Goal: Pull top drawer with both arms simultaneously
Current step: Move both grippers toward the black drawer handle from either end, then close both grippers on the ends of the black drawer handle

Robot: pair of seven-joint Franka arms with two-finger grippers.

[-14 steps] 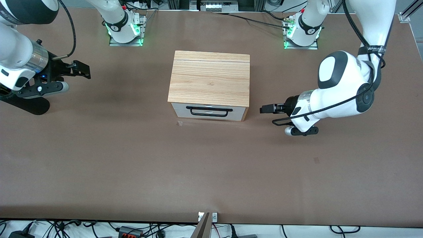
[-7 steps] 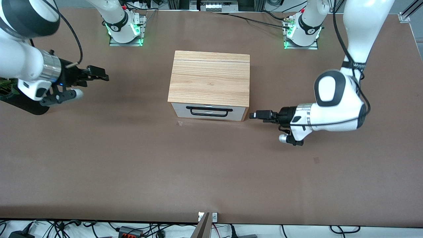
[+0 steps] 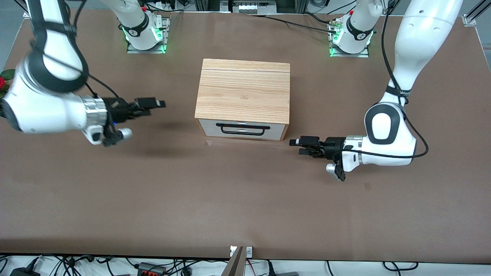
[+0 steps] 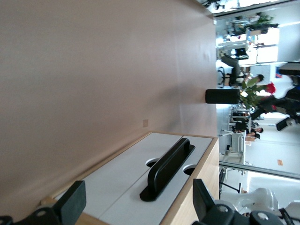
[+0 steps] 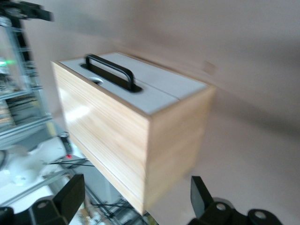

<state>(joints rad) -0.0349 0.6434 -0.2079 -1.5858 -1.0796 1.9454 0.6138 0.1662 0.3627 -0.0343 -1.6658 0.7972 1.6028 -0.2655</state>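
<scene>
The light wood cabinet (image 3: 243, 90) stands mid-table. Its top drawer (image 3: 276, 128) is shut, a white front with a black bar handle (image 3: 242, 129). My left gripper (image 3: 296, 147) is open and empty, high over the table beside the cabinet's front corner at the left arm's end. In the left wrist view the drawer front (image 4: 180, 194) and handle (image 4: 168, 166) lie between its open fingers (image 4: 70, 201). My right gripper (image 3: 153, 107) is open and empty, over the table at the right arm's end of the cabinet. The right wrist view shows the drawer front (image 5: 126, 96), the handle (image 5: 110, 72) and the gripper (image 5: 135, 197).
The two arm bases (image 3: 145, 36) (image 3: 350, 38) with green lights stand along the table's edge farthest from the front camera. The brown table (image 3: 230, 199) stretches wide in front of the drawer. A small patch (image 3: 367, 186) marks the table near the left arm.
Both grippers have moved in toward the cabinet. The right one swung far from the table's end. The left one shifted toward the drawer's front corner and turned. The drawer has not moved.
</scene>
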